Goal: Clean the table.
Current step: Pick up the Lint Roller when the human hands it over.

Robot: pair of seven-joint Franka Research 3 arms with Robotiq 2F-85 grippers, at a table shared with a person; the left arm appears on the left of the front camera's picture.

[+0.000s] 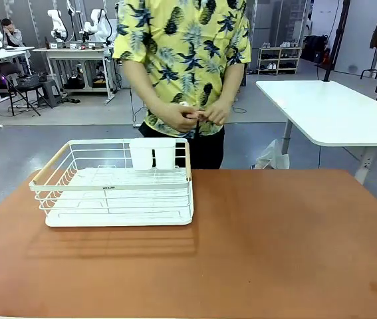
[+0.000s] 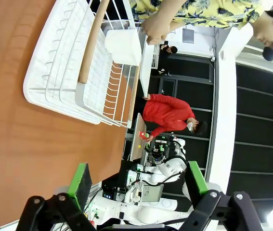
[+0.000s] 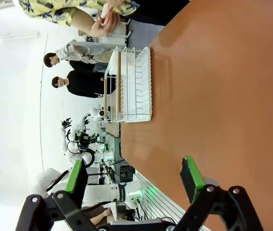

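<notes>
Your left gripper (image 2: 138, 180) has its 2 fingers spread wide and holds nothing. The table (image 1: 274, 246) spans the front view with its reddish-brown top. On its left half sits 1 white wire rack (image 1: 115, 193) with a white cup (image 1: 152, 153) at the far rim. Behind the rack a person stands with both hands (image 1: 198, 114) clasped together. Further right stands a white table (image 1: 334, 109). Your right gripper (image 3: 132, 177) is spread wide too, empty.
</notes>
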